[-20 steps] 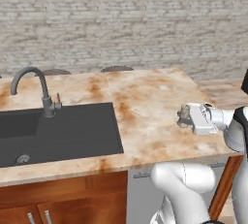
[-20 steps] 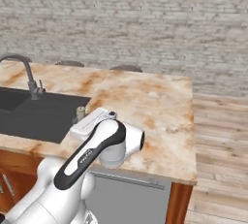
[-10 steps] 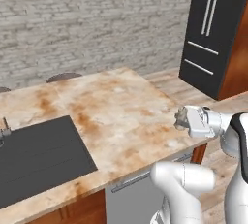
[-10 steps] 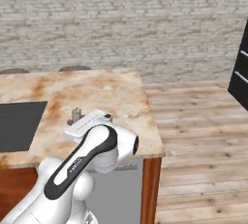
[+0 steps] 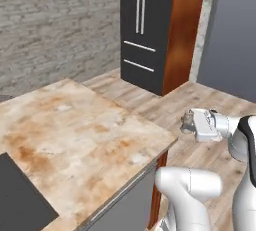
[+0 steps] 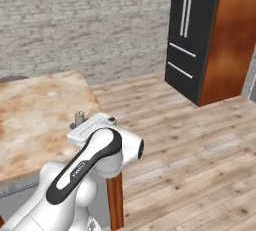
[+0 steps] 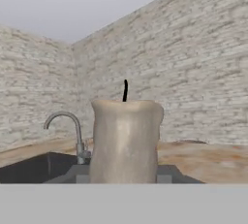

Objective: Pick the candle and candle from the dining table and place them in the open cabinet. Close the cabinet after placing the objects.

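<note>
End effector (image 5: pixel 186 123) was closed partway around the stubby grey candle (image 7: pixel 126 140), held off the corner of the tabletop (image 5: pixel 75 135), past its edge and above the wood floor (image 5: pixel 200 100) in the left base view. Hand view showed the candle upright between the fingers, pale mottled grey body with a wavy top rim and a thin black wick (image 7: pixel 125 90) sticking up. In the right base view the candle (image 6: pixel 78 118) poked out just above the white wrist, over the tabletop's (image 6: pixel 35 120) near corner.

Tabletop was beige stone with rust-orange mottling. Dark sink (image 5: pixel 17 202) corner sat at the tabletop's lower-left in the left base view. Hand view had the curved grey faucet (image 7: pixel 68 133) behind and left of the candle, with the sink (image 7: pixel 34 167) below it and the tabletop (image 7: pixel 208 157) running off to the right.

Black fridge (image 5: pixel 142 30) with long silver handles stood far beyond the tabletop, with a reddish-brown wood panel (image 5: pixel 182 30) against its side. Same fridge (image 6: pixel 192 35) and panel (image 6: pixel 230 40) were at the right of the right base view. Grey brick wall (image 6: pixel 80 20) ran behind the tabletop.
</note>
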Robot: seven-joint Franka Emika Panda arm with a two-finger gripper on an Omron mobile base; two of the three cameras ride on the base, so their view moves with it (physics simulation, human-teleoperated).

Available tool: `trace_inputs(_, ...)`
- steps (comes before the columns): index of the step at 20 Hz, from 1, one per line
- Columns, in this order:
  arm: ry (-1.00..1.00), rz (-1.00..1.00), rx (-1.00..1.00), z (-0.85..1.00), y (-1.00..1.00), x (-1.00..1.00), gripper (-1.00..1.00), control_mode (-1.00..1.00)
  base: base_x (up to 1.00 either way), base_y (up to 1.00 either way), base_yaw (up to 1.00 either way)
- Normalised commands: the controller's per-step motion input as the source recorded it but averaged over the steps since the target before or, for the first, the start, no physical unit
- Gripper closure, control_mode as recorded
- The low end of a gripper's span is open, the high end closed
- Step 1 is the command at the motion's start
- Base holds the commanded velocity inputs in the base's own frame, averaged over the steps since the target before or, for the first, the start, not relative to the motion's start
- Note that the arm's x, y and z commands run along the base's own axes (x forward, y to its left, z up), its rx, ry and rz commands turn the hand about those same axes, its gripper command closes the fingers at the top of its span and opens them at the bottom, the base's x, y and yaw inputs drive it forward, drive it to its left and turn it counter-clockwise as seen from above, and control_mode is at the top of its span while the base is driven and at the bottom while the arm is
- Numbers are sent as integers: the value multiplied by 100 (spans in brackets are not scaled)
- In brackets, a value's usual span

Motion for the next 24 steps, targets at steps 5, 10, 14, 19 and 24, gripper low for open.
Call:
trace_inputs(5, 0, 0, 0, 0, 0, 0, 100, 100, 0, -67, -54)
trace_inputs(10, 0, 0, 0, 0, 0, 0, 100, 100, 0, -66, -54)
trace_inputs(14, 0, 0, 0, 0, 0, 0, 100, 100, 0, -65, -54)
trace_inputs(19, 0, 0, 0, 0, 0, 0, 100, 100, 0, -68, -52)
trace_inputs(24, 0, 0, 0, 0, 0, 0, 100, 100, 0, -72, -48)
